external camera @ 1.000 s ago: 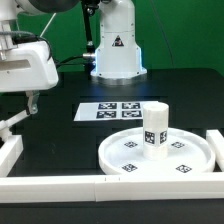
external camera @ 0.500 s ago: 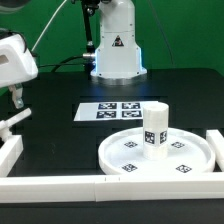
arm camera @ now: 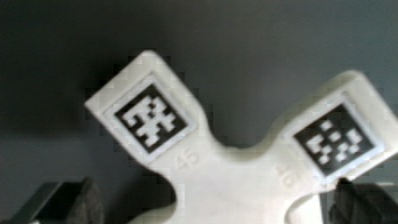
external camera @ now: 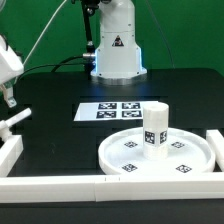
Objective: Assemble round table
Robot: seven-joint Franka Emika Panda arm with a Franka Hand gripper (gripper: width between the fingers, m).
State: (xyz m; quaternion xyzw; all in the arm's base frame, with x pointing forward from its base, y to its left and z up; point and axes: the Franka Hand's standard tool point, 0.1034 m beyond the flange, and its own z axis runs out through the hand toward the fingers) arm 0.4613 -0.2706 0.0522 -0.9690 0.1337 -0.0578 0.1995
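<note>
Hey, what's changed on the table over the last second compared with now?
The white robot arm slid toward the exterior view's left, nearly out of frame. Nothing visibly was taken hold of or let go. The white cross-shaped foot, the short white cylinder leg standing on the large round rimmed disc and the marker board stayed put.

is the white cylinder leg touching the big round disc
Touching: the exterior view shows the short thick white plastic cylinder leg standing upright on the large round white rimmed disc, base resting on its floor.
</note>
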